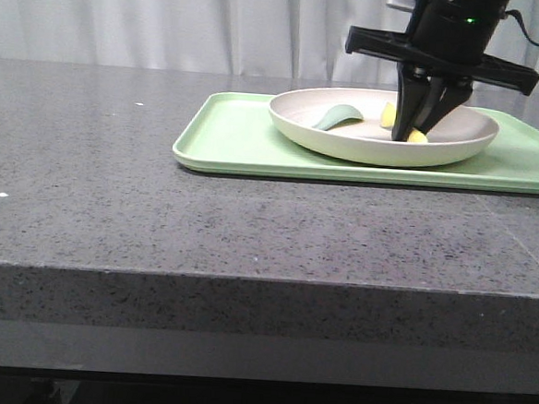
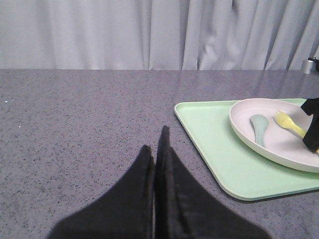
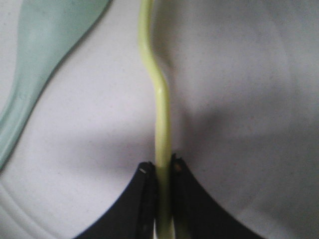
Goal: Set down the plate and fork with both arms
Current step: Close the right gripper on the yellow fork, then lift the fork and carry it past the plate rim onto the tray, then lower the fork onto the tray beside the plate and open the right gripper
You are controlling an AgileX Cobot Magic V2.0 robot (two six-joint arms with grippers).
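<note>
The cream-white plate [image 1: 347, 148] lies on a light green tray [image 1: 237, 135] at the back right of the table. My right gripper [image 1: 413, 133] reaches down into the plate and is shut on the handle of the pale yellow fork [image 1: 388, 115]. In the right wrist view the fork [image 3: 159, 99] runs out from between the fingers of the right gripper [image 3: 162, 167] over the plate [image 3: 249, 99]. My left gripper [image 2: 155, 142] is shut and empty, well above the bare table left of the tray [image 2: 214, 144]. It sees the plate [image 2: 291, 147] and fork [image 2: 288, 123]; the front view does not show it.
A grey-green spoon [image 1: 338, 116] lies in the plate beside the fork, also seen as the spoon [image 2: 259, 128] and the spoon [image 3: 45, 59]. The dark speckled table [image 1: 157, 222] stretches left and front of the tray. A pale curtain hangs behind.
</note>
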